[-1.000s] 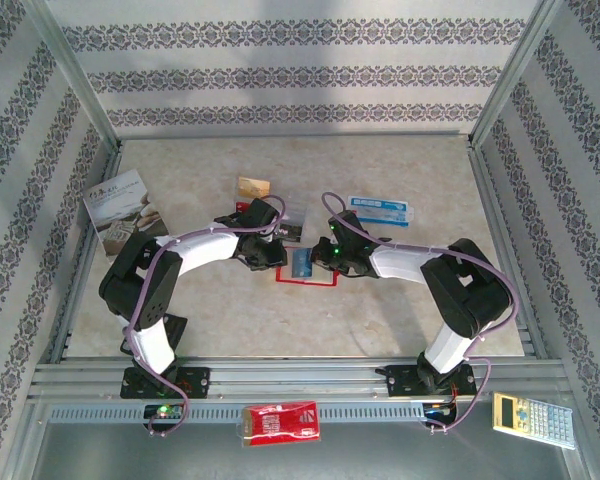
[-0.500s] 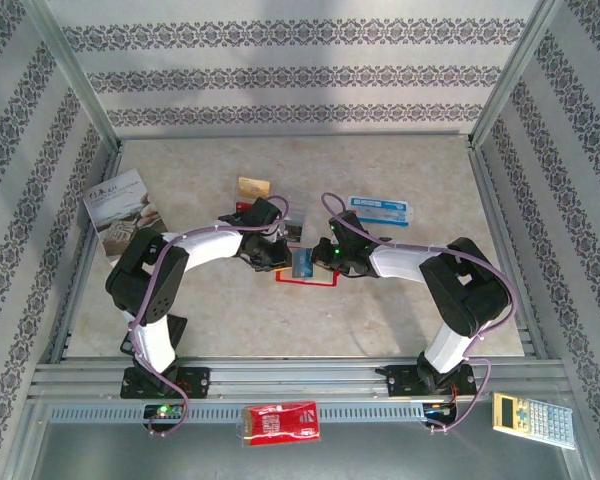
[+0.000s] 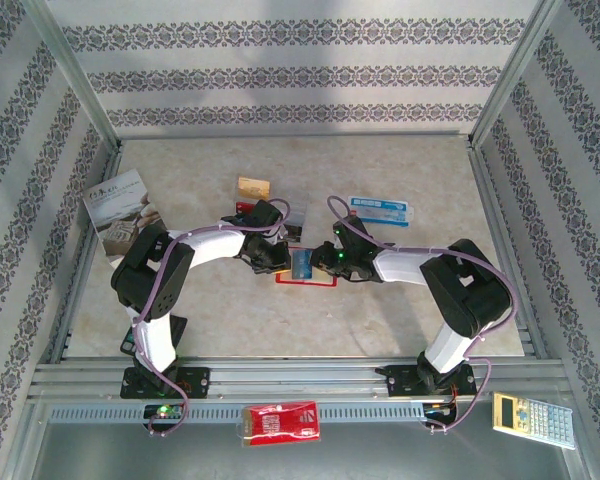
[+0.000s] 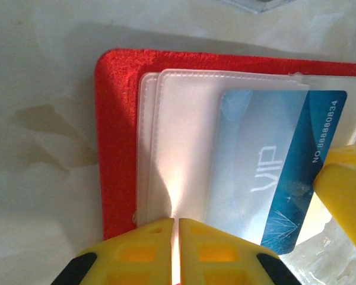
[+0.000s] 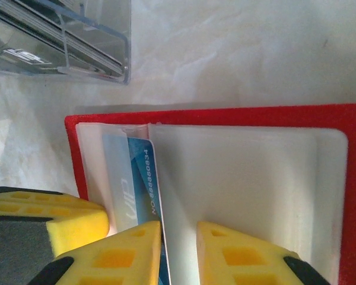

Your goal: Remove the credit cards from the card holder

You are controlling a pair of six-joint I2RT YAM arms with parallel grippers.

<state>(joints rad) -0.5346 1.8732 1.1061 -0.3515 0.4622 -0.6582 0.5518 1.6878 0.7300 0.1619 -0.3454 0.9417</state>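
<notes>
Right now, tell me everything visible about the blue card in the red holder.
The blue card is thin glossy plastic with white VIP lettering and a printed number. It lies flat, half tucked in a milky pocket of the open red card holder, one end out. A yellow finger of the right end effector overlaps its exposed end.

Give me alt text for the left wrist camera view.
An open red card holder lies on a pale table, a blue card partly out of its clear pocket. The left gripper pinches the pocket's edge.
</notes>
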